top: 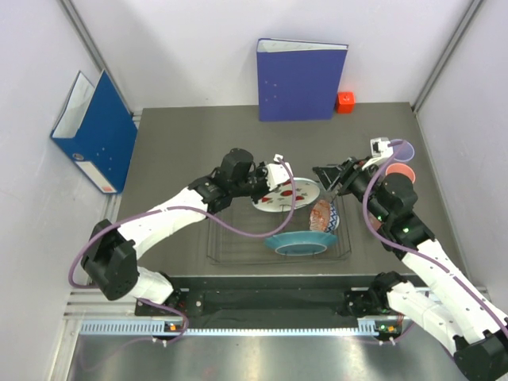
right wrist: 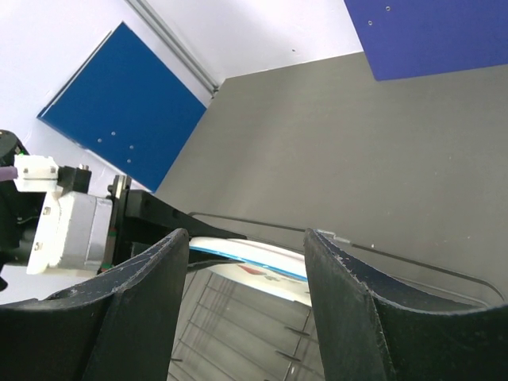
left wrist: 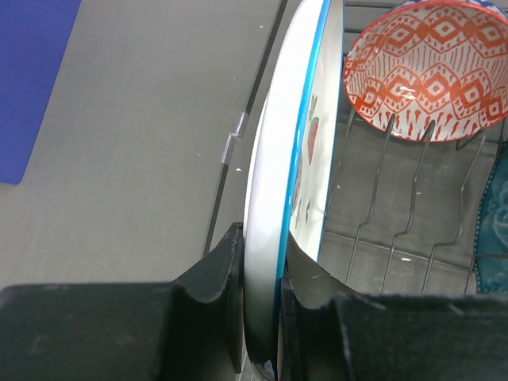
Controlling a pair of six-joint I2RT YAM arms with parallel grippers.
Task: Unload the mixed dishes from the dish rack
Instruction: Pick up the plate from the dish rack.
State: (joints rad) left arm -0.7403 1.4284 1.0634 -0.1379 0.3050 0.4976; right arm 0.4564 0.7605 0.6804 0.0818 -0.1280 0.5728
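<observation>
Though unclear from above, the left wrist view shows left tool point(left wrist: 262, 274) clamping white plate point(left wrist: 274, 167). Right tool point(right wrist: 246, 242): jaws apart. Grey table point(top: 182, 135).

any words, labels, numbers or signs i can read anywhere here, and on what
No text can be read in any view.
Back binder: only small dots, no lettering.
Left binder: the same.
Plate: fruit pictures, no words.
Bowl: red diamond pattern, no words.
Red cube: too small to tell.
</observation>
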